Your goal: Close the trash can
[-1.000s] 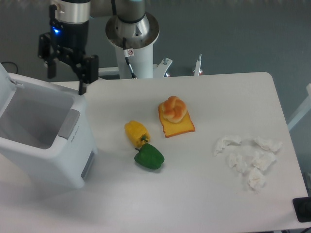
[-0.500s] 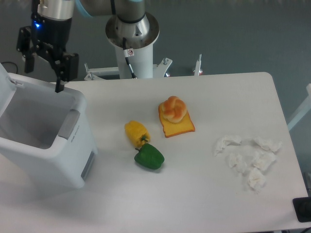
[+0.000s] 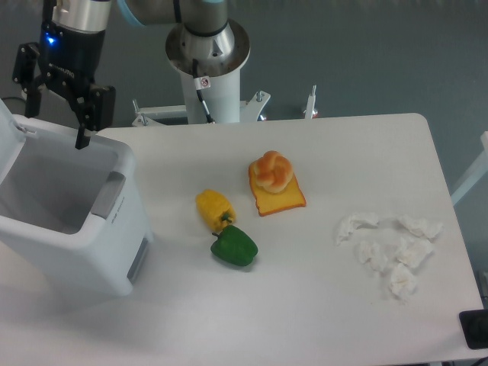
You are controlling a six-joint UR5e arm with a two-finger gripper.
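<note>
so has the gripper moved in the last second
Yes. The gripper has shifted left, from above the trash can's right rear corner towards its back left, where the raised lid stands.

text: none legible | trash can (image 3: 114, 252) front marking: too small; robot base (image 3: 203, 81) sticker: unreadable

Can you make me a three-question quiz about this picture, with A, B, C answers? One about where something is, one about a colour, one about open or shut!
1. Where is the gripper?
A. above the bin's back edge
B. over the tissues
C. on the bun

2. What colour is the pepper nearest the table's front?
A. red
B. green
C. purple

3. The trash can is:
A. open
B. closed
C. tipped over

Answers: 1 A, its fingers hang by the rim. 2 B, it lies beside the yellow pepper. 3 A, the lid stands up and the inside shows.
</note>
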